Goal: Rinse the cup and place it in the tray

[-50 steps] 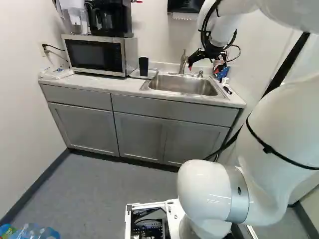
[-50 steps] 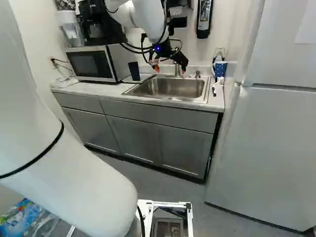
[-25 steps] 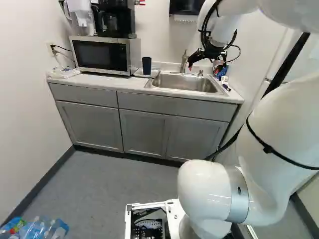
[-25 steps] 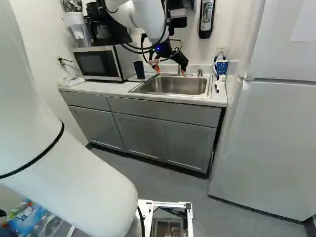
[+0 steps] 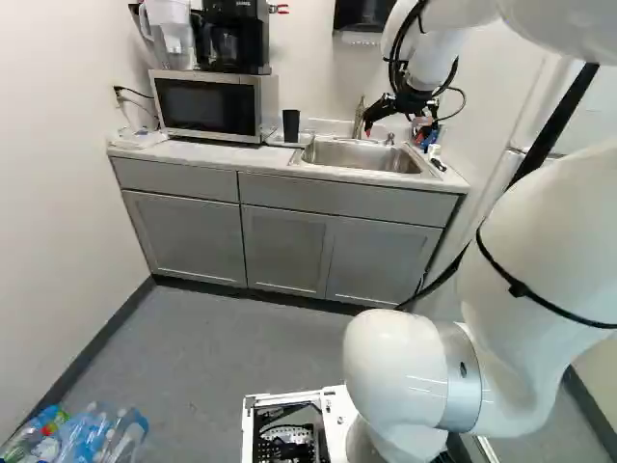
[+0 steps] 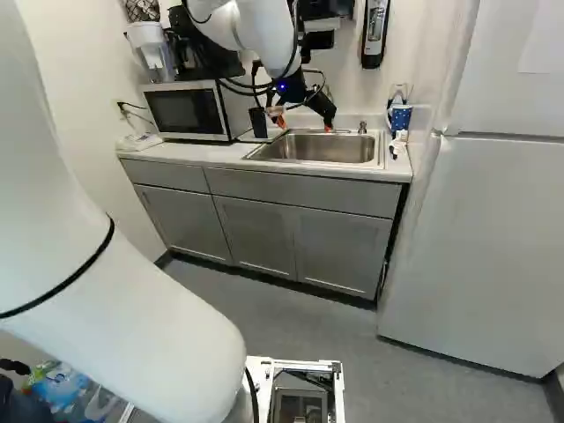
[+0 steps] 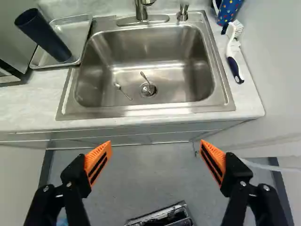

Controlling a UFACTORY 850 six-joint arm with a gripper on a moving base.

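My gripper (image 6: pixel 304 124) hangs in front of the sink, high over the counter's front in the right base view. Seen from the wrist, the gripper (image 7: pixel 155 143) stands wide open with nothing between its orange-padded fingers. Ahead lies the steel sink (image 7: pixel 108 52) with its faucet (image 7: pixel 141 10). A dark blue cup (image 7: pixel 44 35) stands in the clear tray (image 7: pixel 74 32) beside the sink; the same cup (image 5: pixel 291 125) shows right of the microwave in the left base view.
A microwave (image 5: pixel 207 104) stands beside the tray. Two spoons (image 7: pixel 123 91) lie in the sink. Past its other side are a brush (image 7: pixel 231 54) and a dotted blue cup (image 7: pixel 228 11). A fridge (image 6: pixel 476 247) flanks the counter; bottles (image 5: pixel 92 439) sit on the floor.
The base has moved: counter, sink and microwave have shifted rightward in both base views. The arm keeps its pose above its lowest joint, and the cup still stands in the tray.
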